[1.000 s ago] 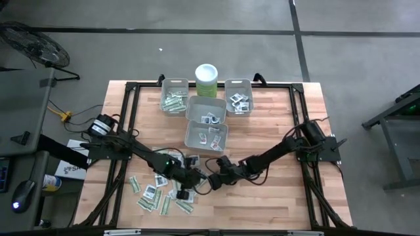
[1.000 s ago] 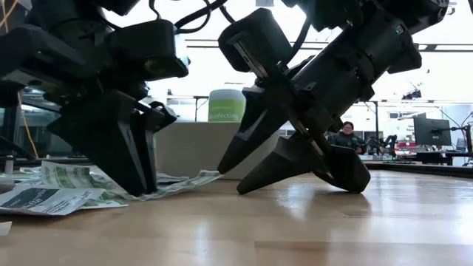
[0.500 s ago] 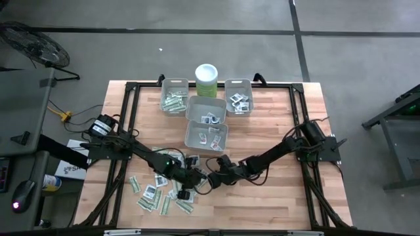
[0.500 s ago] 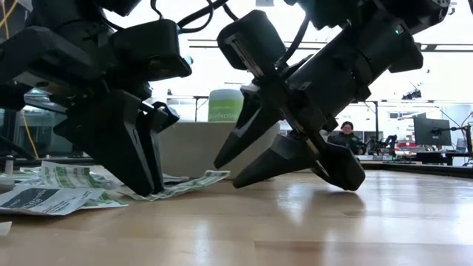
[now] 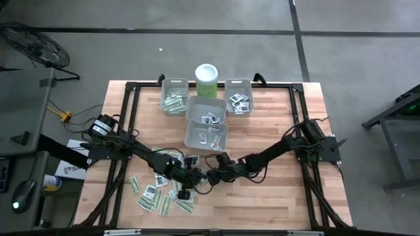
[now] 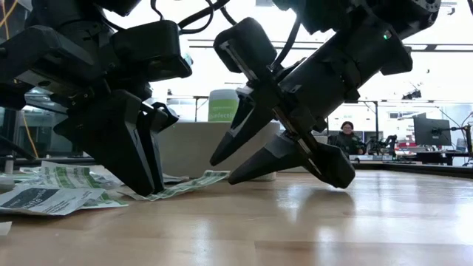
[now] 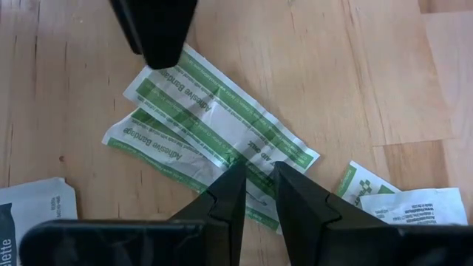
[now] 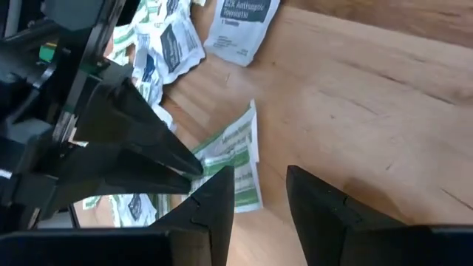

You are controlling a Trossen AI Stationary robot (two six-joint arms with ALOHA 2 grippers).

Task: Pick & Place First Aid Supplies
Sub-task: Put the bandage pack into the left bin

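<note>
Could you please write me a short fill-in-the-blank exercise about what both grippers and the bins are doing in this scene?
1. The left gripper is just over a green-striped ____ packet.
2. The right gripper has its fingers ____, holding nothing.
3. The canister standing beside the bins has a ____ lid.
4. The loose packets lie on a ____ table.

Missing words: bandage; open; white; wooden

Green-white strip packets (image 7: 214,129) and white square packets (image 8: 242,26) lie flat, scattered on the wooden tabletop (image 7: 355,74).
</note>
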